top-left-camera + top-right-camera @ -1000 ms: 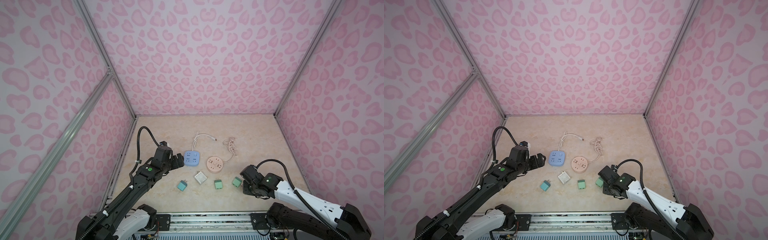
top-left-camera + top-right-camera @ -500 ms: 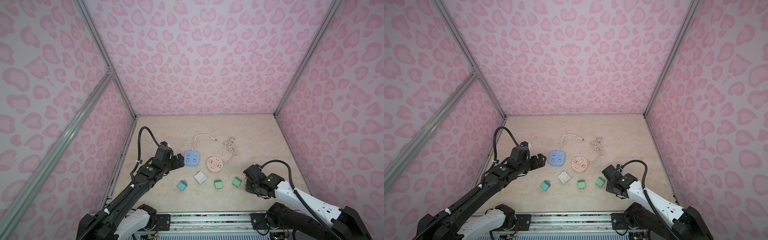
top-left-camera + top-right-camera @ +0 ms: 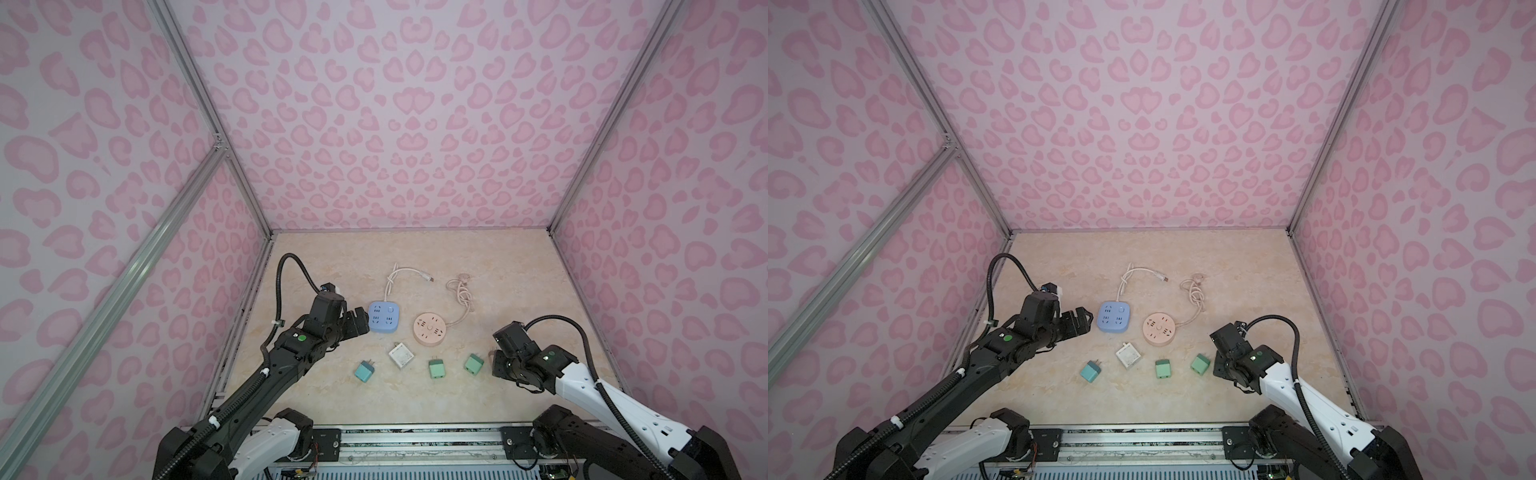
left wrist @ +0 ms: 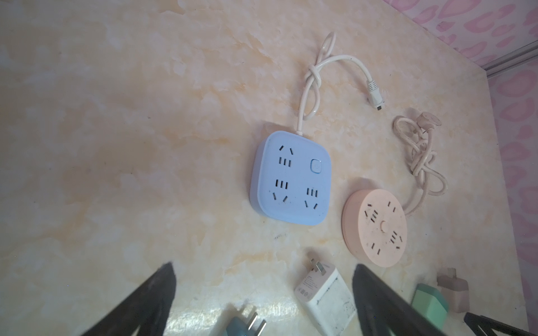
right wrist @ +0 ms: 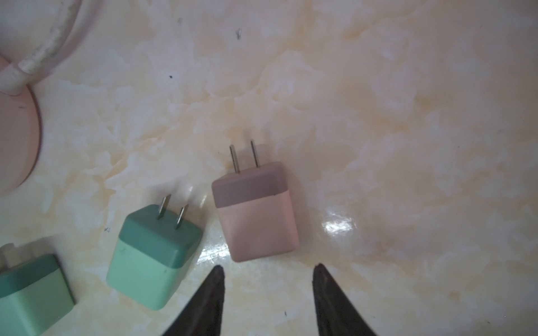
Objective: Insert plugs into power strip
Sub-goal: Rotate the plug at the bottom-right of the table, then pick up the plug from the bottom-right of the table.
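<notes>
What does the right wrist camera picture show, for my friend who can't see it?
A pinkish plug lies on the marbled table just ahead of the right pincer, whose two tips stand open and touch nothing. Beside it lie a mint green plug and part of a second mint plug, plus an edge of the round pink power strip.

Your beige marbled tabletop [image 3: 415, 257] carries a blue square power strip [image 3: 385, 317] and, just beside it, a round peach power strip [image 3: 429, 335]. A knotted white cord [image 3: 392, 276] and a tangled tan cord [image 3: 463, 291] trail behind them. In front you have a loose row, each piece apart: teal plug [image 3: 364, 371], white square adapter [image 3: 401, 355], mint green plug [image 3: 437, 369], second mint green plug [image 3: 473, 365], pinkish plug [image 5: 256, 215].
</notes>
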Tool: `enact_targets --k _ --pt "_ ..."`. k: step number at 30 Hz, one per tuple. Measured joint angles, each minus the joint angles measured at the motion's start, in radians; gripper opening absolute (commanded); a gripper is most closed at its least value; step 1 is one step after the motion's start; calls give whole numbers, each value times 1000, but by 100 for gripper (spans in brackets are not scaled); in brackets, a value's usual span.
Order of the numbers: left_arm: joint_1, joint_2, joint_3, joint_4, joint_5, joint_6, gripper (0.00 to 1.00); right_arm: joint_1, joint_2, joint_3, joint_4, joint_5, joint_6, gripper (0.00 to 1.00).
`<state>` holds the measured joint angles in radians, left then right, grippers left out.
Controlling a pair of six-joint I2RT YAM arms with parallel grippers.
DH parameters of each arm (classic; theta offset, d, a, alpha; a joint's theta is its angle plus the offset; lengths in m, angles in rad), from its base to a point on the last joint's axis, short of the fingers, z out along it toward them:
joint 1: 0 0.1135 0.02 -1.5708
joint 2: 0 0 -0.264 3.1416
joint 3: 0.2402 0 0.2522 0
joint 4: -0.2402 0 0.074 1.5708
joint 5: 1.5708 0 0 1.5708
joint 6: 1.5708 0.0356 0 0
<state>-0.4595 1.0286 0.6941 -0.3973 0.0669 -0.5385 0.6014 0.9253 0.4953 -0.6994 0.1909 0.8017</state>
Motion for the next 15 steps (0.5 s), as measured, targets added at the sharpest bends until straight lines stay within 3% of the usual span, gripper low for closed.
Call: enact_targets --k 5,15 --pt "0 9 -2 18 31 -10 97 0 7 6 2 1 -30 53" --pt "-1 23 -3 50 64 -17 97 0 129 44 43 19 -80 52"
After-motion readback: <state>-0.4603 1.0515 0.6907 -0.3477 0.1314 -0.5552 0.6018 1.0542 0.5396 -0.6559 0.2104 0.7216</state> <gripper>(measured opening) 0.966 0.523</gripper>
